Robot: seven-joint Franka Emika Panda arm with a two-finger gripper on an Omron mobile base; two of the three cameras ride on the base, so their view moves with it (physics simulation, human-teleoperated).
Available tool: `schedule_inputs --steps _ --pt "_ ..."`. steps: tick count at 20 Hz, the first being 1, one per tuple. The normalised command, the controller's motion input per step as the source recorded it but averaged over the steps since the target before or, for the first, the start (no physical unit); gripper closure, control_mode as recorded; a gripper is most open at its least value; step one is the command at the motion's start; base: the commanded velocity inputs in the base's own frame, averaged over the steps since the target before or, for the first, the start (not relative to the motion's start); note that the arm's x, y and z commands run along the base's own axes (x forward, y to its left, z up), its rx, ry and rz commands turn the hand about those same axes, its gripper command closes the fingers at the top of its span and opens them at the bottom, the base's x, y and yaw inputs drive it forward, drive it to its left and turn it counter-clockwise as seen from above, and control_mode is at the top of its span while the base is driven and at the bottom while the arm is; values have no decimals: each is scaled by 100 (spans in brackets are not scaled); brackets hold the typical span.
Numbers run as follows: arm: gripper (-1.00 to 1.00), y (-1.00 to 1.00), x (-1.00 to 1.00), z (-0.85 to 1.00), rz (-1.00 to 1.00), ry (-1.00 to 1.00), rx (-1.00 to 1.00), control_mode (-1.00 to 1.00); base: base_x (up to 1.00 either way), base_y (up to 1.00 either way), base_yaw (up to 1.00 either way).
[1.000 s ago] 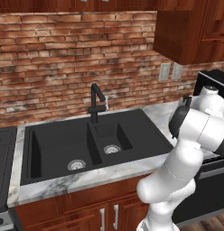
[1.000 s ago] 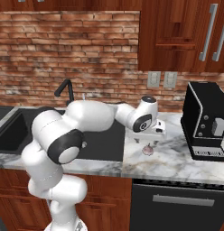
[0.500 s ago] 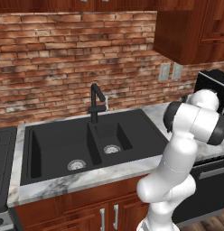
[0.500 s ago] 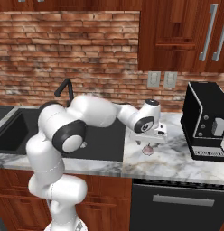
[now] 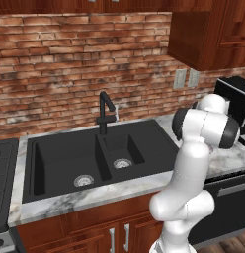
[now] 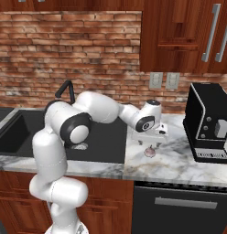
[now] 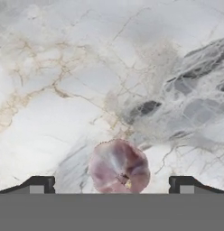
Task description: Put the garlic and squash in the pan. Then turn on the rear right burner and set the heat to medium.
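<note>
The garlic (image 7: 118, 167), a small pinkish-white bulb, lies on the marble counter (image 7: 86, 67). In the hand view it sits between my two dark fingertips (image 7: 40, 185), which stand wide apart on either side of it. My gripper (image 7: 111, 186) is open and holds nothing. From the right base view, the gripper (image 6: 150, 141) points down just above the garlic (image 6: 150, 151), right of the sink. The squash, the pan and the rear right burner are out of view.
A black double sink (image 5: 95, 158) with a black faucet (image 5: 105, 111) lies left of the garlic. A black coffee machine (image 6: 209, 123) stands on the counter to its right. Wall cabinets (image 6: 184, 36) hang above, and a brick wall runs behind.
The hand has come down a little toward the garlic, and the arm's elbow has swung round. The garlic has stayed in place.
</note>
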Motion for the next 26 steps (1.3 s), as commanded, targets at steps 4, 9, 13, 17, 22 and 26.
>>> schedule_inputs --steps 4,9,13,17,22,26 --pt "-100 0 -8 -26 0 1 3 -100 0 0 0" --pt "-100 0 -18 -22 0 0 6 -100 0 0 0" --pt "-100 0 0 -13 0 0 3 -100 0 0 0" --pt "-100 0 4 -16 0 0 1 -100 0 0 0" --pt "-100 -2 10 -30 0 0 0 -100 0 0 0" --pt "-100 0 0 -38 0 0 0 -100 0 0 0"
